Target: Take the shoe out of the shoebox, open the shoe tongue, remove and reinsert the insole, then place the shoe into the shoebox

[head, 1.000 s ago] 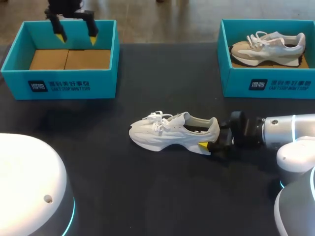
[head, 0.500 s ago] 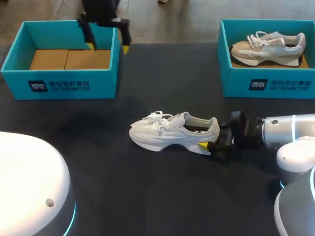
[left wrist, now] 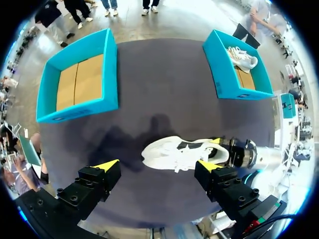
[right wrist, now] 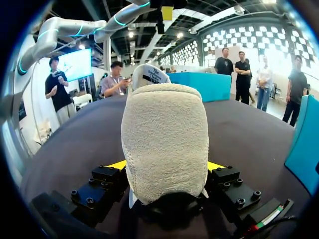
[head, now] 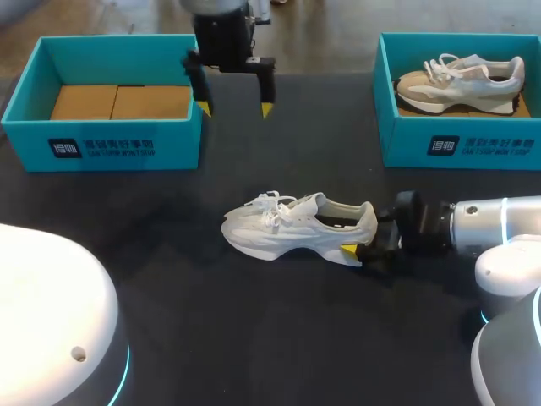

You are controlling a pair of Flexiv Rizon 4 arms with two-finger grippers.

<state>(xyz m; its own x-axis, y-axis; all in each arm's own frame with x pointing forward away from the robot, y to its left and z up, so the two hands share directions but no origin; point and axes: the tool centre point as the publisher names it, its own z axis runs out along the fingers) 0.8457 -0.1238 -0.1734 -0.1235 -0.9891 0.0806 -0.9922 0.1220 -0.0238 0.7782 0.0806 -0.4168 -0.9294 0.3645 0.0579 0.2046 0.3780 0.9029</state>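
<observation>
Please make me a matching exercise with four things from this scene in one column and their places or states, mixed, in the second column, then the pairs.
1. white lace-up sneaker
2. beige-and-white sneaker
3. left teal cardboard shoebox
4. left gripper

A. inside the right teal shoebox
B. open, above the dark table
C. heel clamped in the right gripper
D. holds no shoe

Pairs: 1-C, 2-A, 3-D, 4-B

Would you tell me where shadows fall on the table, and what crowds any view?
Left wrist view: a shadow lies on the table beside the white shoe, toward the empty box. Right wrist view: the shoe's heel, clamped in the right gripper, fills the middle, hiding its front.
</observation>
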